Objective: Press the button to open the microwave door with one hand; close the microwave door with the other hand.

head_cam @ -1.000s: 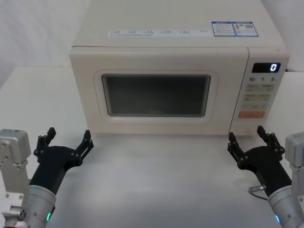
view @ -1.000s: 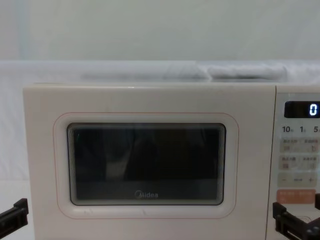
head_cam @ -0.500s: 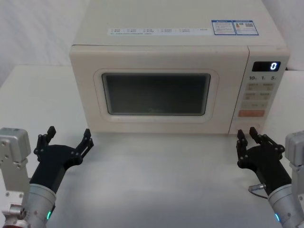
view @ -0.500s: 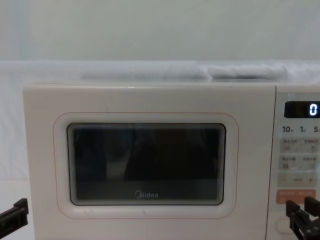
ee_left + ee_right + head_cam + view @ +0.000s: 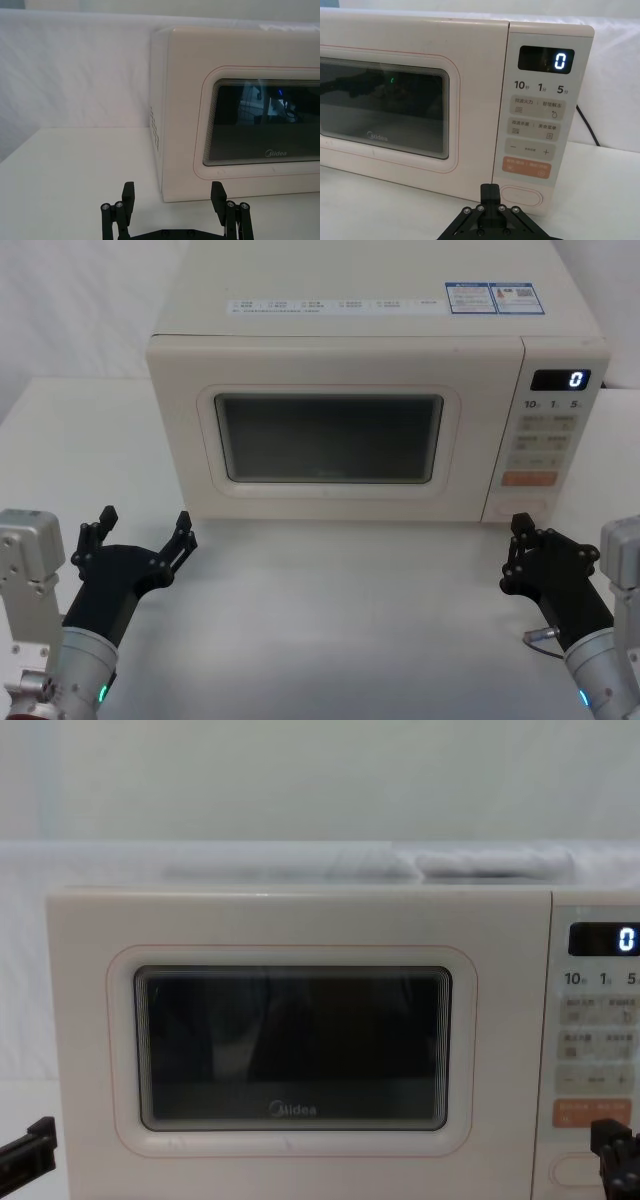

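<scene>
The cream microwave's door [image 5: 330, 435] [image 5: 290, 1040] is closed, its dark window facing me. Lowest on the right-hand control panel is the pill-shaped cream button [image 5: 522, 196] [image 5: 528, 507]. My right gripper [image 5: 519, 525] [image 5: 490, 190] is shut with nothing in it. It hovers just in front of the panel's lower edge, a short way from the button and slightly toward the door side. My left gripper [image 5: 144, 523] [image 5: 172, 194] stands open over the table in front of the door's [image 5: 260, 120] lower left corner, not touching it.
An orange rectangular button [image 5: 526, 167] sits just above the pill button, below the lit display [image 5: 560, 381]. A small metal piece with a cable [image 5: 541, 637] sticks out from my right wrist. A black power cord [image 5: 585, 122] hangs behind the microwave.
My right gripper's fingers have come together from wide open to shut, staying in front of the panel's lower edge. The left gripper and the door have not moved.
</scene>
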Robot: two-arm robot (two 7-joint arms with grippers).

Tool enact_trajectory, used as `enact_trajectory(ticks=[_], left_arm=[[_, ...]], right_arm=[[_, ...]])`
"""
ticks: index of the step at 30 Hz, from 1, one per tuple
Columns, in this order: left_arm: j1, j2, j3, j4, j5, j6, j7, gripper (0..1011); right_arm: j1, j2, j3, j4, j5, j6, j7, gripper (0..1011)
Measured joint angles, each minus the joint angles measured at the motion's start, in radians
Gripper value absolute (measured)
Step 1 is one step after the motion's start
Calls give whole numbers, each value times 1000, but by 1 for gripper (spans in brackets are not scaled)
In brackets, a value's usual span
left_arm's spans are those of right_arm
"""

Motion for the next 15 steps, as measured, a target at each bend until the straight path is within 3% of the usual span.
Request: enact_trajectory(ticks=[7,15], left_arm=[[0,0,0,0,0,0,0,1001],[0,0,0,0,0,0,0,1001]], right_arm=[[0,0,0,0,0,0,0,0],[0,-20,29,7,10,14,36,0]])
